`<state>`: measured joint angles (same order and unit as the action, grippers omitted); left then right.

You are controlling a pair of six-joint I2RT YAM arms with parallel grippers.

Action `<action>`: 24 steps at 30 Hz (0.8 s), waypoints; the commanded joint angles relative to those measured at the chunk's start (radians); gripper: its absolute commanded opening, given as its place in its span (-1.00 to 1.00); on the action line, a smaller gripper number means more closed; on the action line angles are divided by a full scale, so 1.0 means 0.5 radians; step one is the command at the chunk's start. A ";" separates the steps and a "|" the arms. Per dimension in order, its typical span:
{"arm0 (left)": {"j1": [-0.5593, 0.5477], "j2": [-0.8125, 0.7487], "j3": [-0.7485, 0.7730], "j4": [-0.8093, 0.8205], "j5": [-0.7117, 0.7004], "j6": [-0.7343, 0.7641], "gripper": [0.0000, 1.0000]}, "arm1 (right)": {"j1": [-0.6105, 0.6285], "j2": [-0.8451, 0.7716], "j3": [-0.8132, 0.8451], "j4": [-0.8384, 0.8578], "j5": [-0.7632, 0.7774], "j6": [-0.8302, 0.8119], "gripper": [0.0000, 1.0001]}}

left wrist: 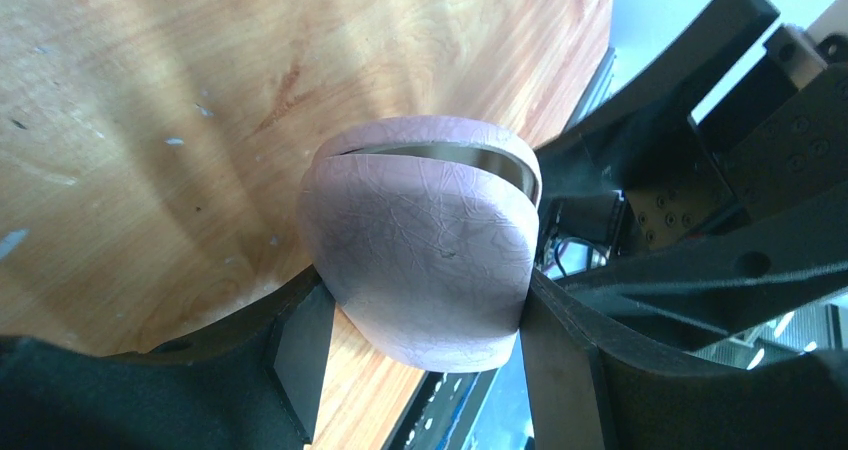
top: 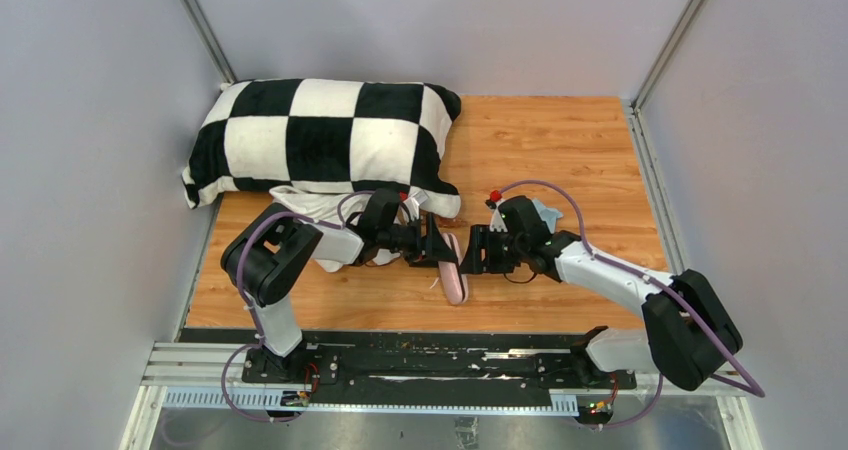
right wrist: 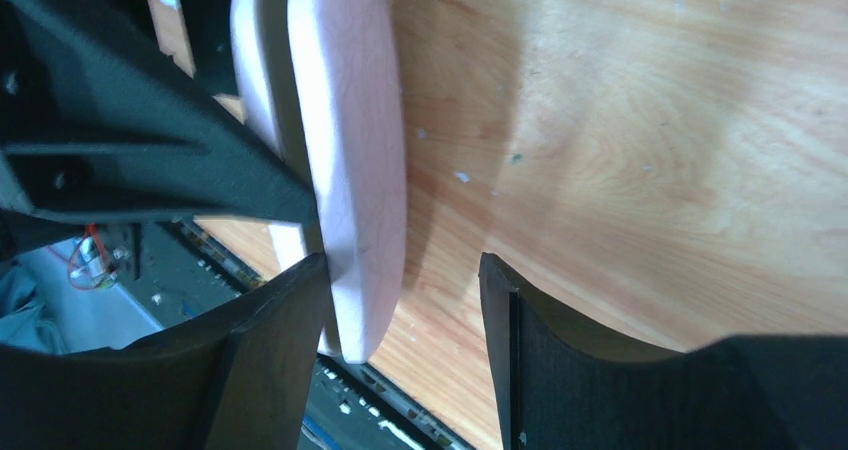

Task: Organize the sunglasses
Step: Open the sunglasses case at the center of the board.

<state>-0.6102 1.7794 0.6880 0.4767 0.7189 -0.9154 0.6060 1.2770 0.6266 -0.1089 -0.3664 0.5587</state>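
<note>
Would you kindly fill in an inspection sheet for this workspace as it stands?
Surface: wooden table, bare with small flecks.
Job's things: sunglasses not seen; pink case slightly ajar, contents hidden.
Clutter: checkered pillow; white cloth at its near edge; light-blue cloth behind the right arm.
Grippers: left gripper shut on the pink case; right gripper open, the case's end between its fingers.
Cables: purple cables loop along both arms, clear of the case.
Surroundings: grey walls; black rail at the near edge.
</note>
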 commanded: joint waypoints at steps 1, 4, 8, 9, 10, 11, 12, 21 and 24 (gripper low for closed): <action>-0.026 0.040 -0.008 -0.033 0.133 0.070 -1.00 | -0.021 0.045 0.043 -0.090 0.153 -0.081 0.25; -0.029 0.040 -0.008 -0.033 0.132 0.068 -1.00 | -0.019 0.038 0.058 -0.097 0.160 -0.087 0.26; -0.029 0.043 -0.008 -0.033 0.129 0.067 -1.00 | -0.020 0.063 0.075 -0.105 0.167 -0.103 0.27; -0.028 0.043 -0.008 -0.033 0.127 0.064 -1.00 | -0.021 0.068 0.075 -0.106 0.170 -0.105 0.27; -0.027 0.043 -0.006 -0.033 0.124 0.061 -1.00 | -0.019 0.074 0.075 -0.107 0.174 -0.104 0.27; -0.027 0.043 -0.007 -0.033 0.122 0.057 -1.00 | -0.014 0.077 0.078 -0.107 0.183 -0.109 0.27; -0.026 0.043 -0.007 -0.033 0.116 0.050 -1.00 | -0.003 0.080 0.078 -0.109 0.197 -0.113 0.27; -0.027 0.055 0.010 -0.033 0.099 0.021 -1.00 | 0.070 0.149 0.098 -0.086 0.239 -0.116 0.23; -0.025 0.057 0.018 -0.033 0.105 0.022 -1.00 | 0.073 0.176 0.066 -0.041 0.219 -0.090 0.14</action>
<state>-0.6132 1.7897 0.6899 0.4770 0.7391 -0.9257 0.6296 1.3373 0.6632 -0.1211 -0.3126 0.5240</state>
